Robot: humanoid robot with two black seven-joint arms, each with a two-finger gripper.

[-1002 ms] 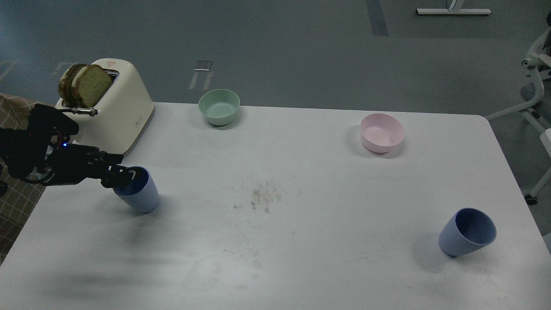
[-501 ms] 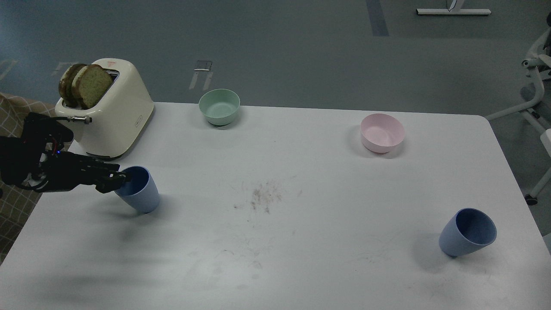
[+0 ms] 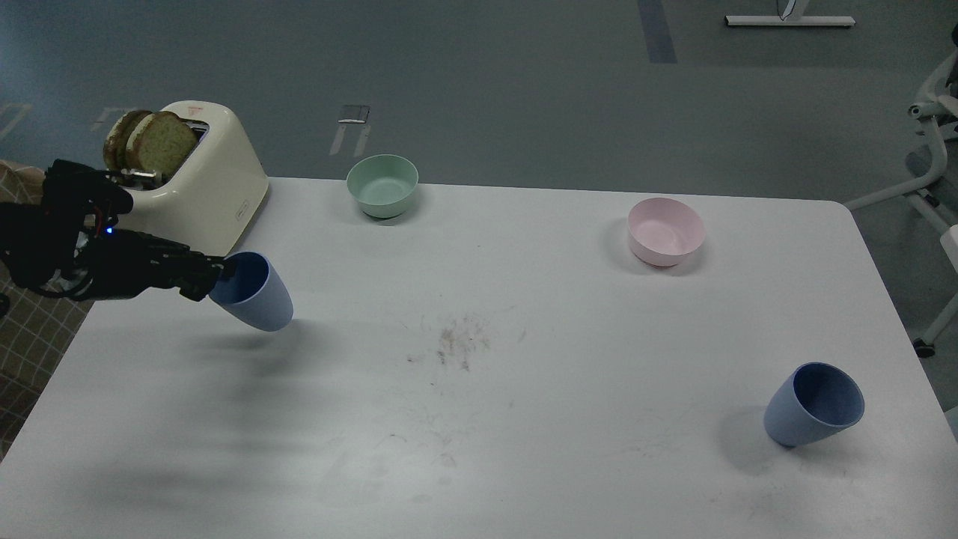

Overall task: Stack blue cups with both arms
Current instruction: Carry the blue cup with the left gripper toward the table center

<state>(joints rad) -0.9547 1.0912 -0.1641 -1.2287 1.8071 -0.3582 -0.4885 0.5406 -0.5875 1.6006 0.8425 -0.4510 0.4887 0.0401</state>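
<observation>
My left gripper (image 3: 213,273) comes in from the left and is shut on the rim of one blue cup (image 3: 258,296). It holds the cup tilted and lifted a little above the white table (image 3: 524,419), with its shadow below it. The second blue cup (image 3: 812,404) stands on the table at the near right, apart from everything. My right arm and gripper are out of view.
A cream toaster (image 3: 206,191) with two bread slices stands at the back left, just behind my left arm. A mint-green bowl (image 3: 382,185) sits at the back middle, a pink bowl (image 3: 665,230) at the back right. Crumbs (image 3: 460,340) mark the table's middle.
My left gripper has closed on the left cup's rim and lifted it up and slightly right off the table. The right cup has not moved.
</observation>
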